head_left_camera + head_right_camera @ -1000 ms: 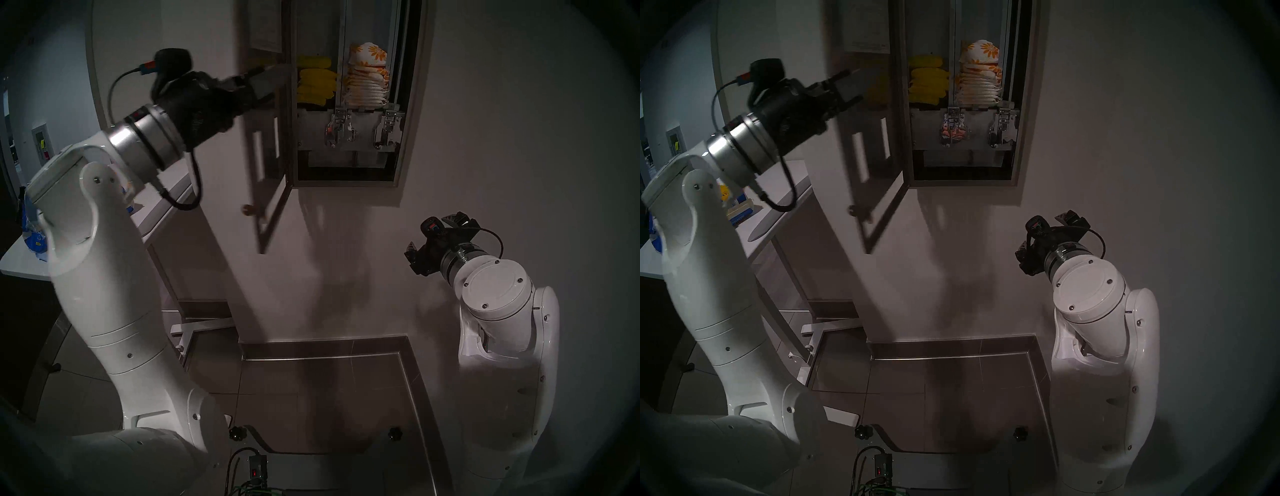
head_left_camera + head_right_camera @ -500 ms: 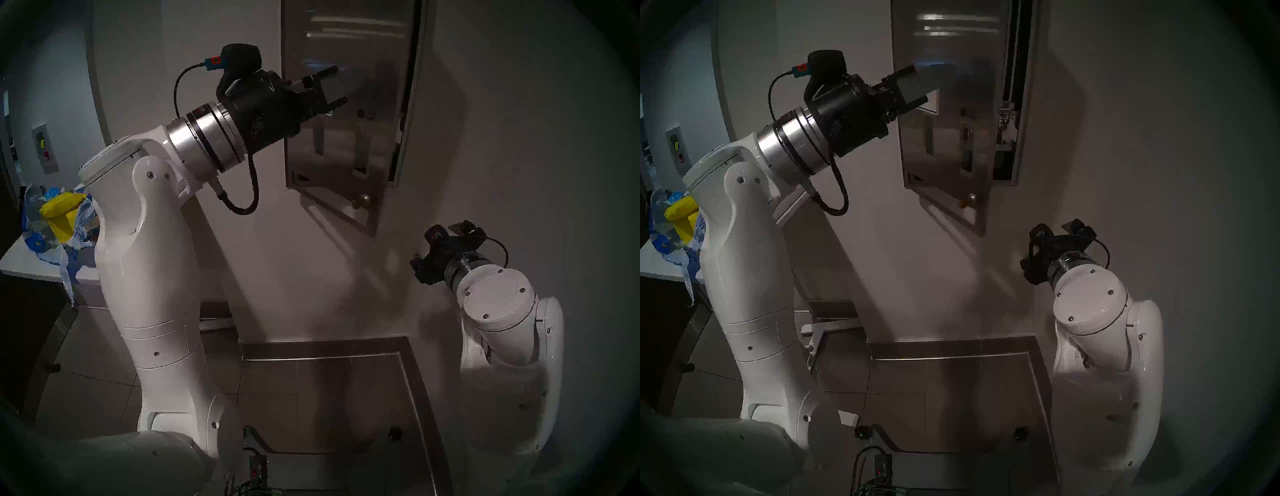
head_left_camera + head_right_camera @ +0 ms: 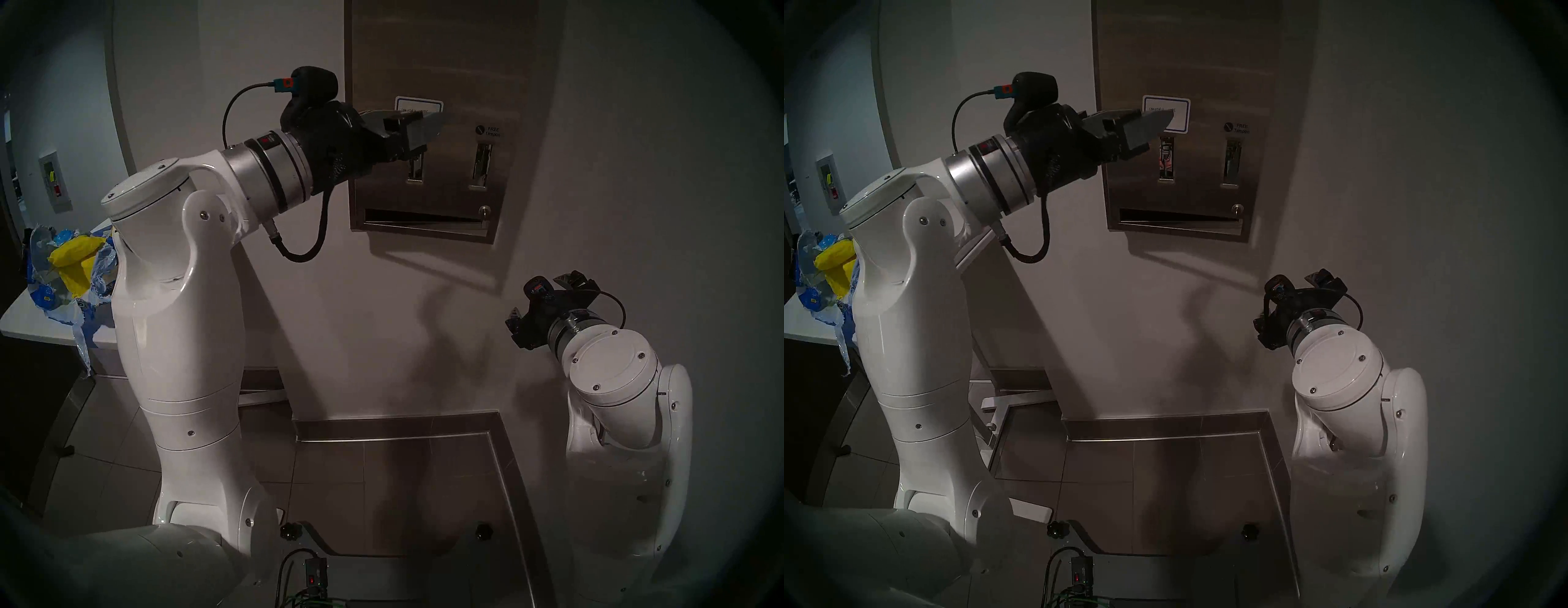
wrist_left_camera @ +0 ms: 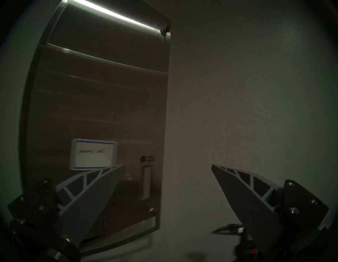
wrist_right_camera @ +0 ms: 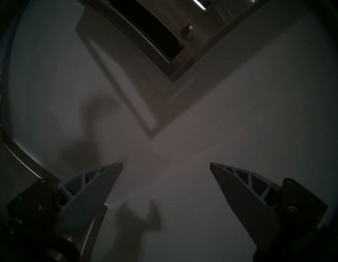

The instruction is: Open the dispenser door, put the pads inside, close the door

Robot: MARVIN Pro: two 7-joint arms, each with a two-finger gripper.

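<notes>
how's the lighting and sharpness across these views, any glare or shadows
Head views: dim, fisheye-dark rim, arm shadows on the wall below the dispenser door. Left wrist view: a bright glare streak across the door top, label writing blurred. Right wrist view: dark, gripper shadow on the wall.

The dispenser door is running off the head views' top edge. Handwriting on its label is blurring beyond reading. The left tool is covering the label's lower part.

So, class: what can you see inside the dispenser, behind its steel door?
Almost nothing: the dispenser door covers the inside. Through the two vertical slots only mechanism parts show, and the long bottom slot is dark. Any stock is hidden.
</notes>
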